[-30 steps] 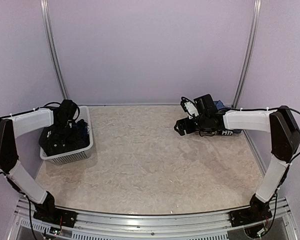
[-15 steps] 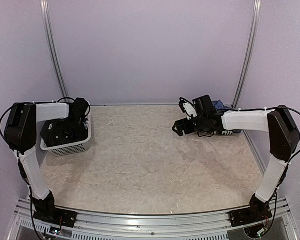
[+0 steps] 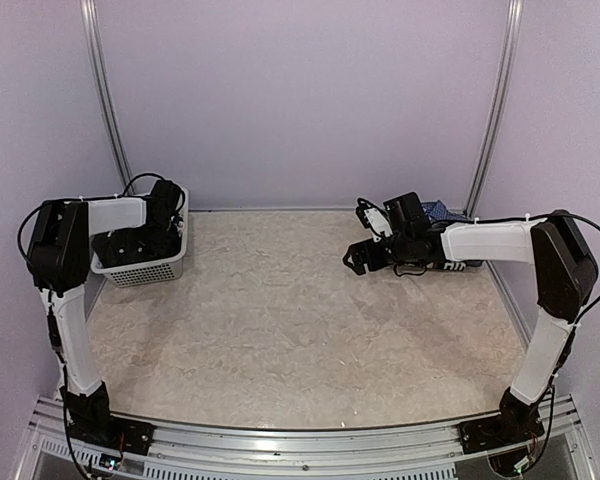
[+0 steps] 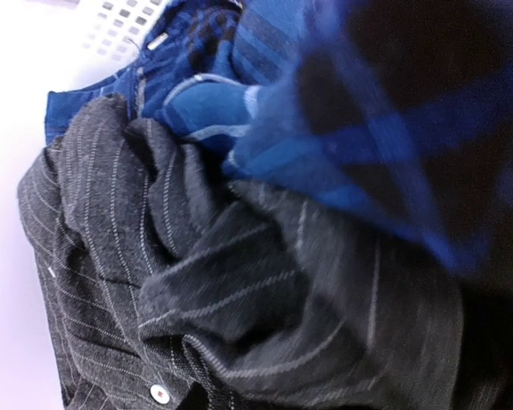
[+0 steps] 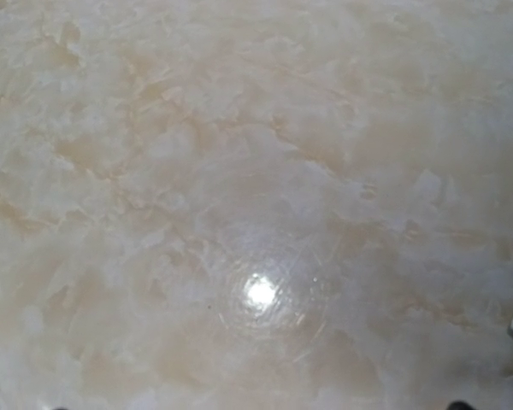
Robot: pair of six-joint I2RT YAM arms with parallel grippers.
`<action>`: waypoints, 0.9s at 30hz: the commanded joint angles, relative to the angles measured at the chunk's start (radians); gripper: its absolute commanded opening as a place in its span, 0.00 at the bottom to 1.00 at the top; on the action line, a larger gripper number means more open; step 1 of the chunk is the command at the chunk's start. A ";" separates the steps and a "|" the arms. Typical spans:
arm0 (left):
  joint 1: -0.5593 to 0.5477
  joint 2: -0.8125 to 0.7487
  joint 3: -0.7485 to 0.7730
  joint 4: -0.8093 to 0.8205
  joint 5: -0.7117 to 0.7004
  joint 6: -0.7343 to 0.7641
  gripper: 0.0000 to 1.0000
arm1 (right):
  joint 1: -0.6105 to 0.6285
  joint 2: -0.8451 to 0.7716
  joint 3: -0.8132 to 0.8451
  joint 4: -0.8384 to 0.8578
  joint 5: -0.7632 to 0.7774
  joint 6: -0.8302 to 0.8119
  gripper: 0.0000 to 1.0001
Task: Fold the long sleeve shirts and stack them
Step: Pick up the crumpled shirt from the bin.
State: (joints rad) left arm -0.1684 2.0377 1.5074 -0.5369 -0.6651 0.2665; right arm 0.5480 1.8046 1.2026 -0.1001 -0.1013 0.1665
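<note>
The white lattice basket (image 3: pixel 152 268) stands at the far left and holds dark shirts. My left gripper (image 3: pixel 161 218) is down inside it. In the left wrist view the black pinstriped shirt (image 4: pixel 197 290) lies crumpled close under the camera, with the darker blue plaid shirt (image 4: pixel 393 128) over it at the upper right. My own fingers do not show there. The blue-and-white checked shirt (image 3: pixel 439 211) lies at the far right, mostly hidden behind my right arm. My right gripper (image 3: pixel 360 256) hovers low over the bare table (image 5: pixel 256 171), and its fingertips just show at the bottom edge of the right wrist view.
The basket's white lattice wall (image 4: pixel 120 21) shows at the top left of the left wrist view. Purple walls with metal rails close in the far side and both sides. The marbled tabletop (image 3: pixel 300 320) spreads between the two arms.
The basket and my left gripper have moved away from me toward the far left corner. My right gripper has stayed almost still.
</note>
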 commanded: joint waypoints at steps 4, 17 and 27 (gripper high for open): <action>-0.008 -0.139 0.005 -0.038 0.098 -0.052 0.14 | 0.014 -0.003 -0.015 0.019 -0.023 0.020 0.92; -0.036 -0.374 0.145 -0.046 -0.096 -0.118 0.00 | 0.033 -0.027 -0.003 -0.013 0.000 0.016 0.91; -0.318 -0.578 0.337 0.067 0.134 -0.166 0.00 | 0.032 -0.100 0.009 -0.056 0.052 0.019 0.92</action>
State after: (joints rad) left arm -0.3435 1.5352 1.7527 -0.5514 -0.6544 0.1402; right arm 0.5724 1.7752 1.1973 -0.1192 -0.0895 0.1780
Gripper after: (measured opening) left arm 0.012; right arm 0.917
